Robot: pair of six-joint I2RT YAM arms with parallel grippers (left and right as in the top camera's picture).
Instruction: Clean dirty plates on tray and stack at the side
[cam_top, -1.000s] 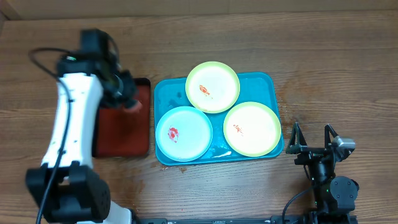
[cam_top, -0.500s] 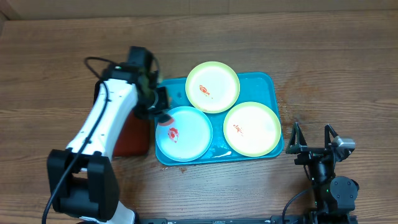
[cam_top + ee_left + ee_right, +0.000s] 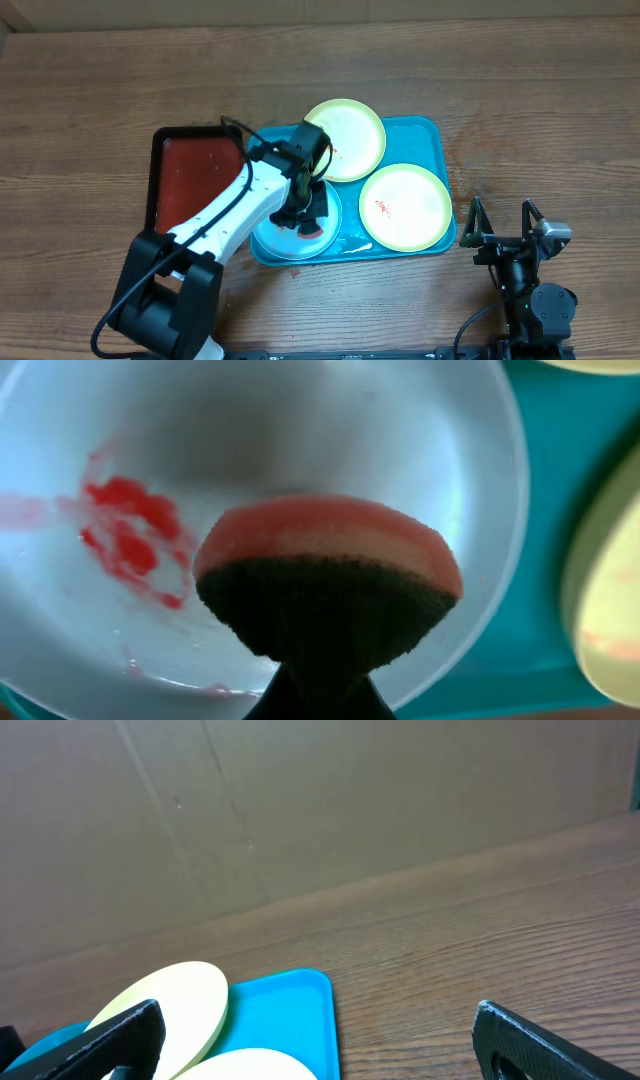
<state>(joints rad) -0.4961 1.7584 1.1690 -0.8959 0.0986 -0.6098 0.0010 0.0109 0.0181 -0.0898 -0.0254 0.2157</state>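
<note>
Three plates lie on the cyan tray (image 3: 440, 130): a yellow-green one (image 3: 355, 135) at the back, another (image 3: 405, 207) at the right with a small red smear, and a light blue one (image 3: 272, 243) at the front left. My left gripper (image 3: 305, 218) is shut on a pink-and-dark sponge (image 3: 328, 560), which hangs low over the blue plate (image 3: 300, 430), just right of its red smear (image 3: 130, 545). Whether the sponge touches the plate I cannot tell. My right gripper (image 3: 502, 222) stands open on the table right of the tray, with nothing between its fingers.
A black-rimmed dark red tray (image 3: 155, 180) lies left of the cyan tray; my left arm crosses its near right corner. The right wrist view shows the cyan tray's corner (image 3: 290, 1010), a yellow-green plate (image 3: 170, 1000) and a cardboard wall behind the table.
My left arm has swung right from the dark red tray, carrying the sponge, and now hangs over the light blue plate. The right arm has not moved.
</note>
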